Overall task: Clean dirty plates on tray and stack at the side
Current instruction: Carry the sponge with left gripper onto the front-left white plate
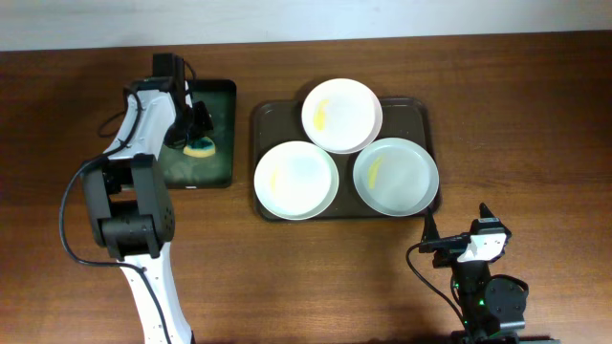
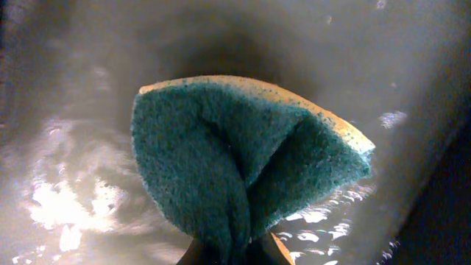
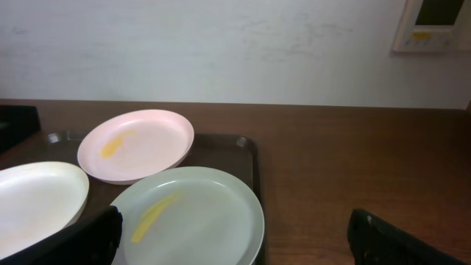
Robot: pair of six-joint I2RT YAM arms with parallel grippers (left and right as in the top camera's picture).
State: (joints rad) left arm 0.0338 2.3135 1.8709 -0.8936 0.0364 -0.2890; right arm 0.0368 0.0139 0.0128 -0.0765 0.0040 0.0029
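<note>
Three yellow-smeared plates are laid on the tray (image 1: 269,120) in the middle of the table: the far plate (image 1: 341,115), the near left plate (image 1: 296,180) and the near right plate (image 1: 396,176). A folded green sponge (image 2: 243,154) is clamped in the left gripper (image 2: 234,255) over the basin (image 1: 222,103) at the left. The right gripper (image 3: 246,237) is spread wide near the tray's near right corner, with nothing held.

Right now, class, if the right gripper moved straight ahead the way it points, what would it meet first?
Probably the nearest plate, the yellow-smeared one on the tray. Height is unclear, so the right gripper's open fingers might pass above it.
</note>
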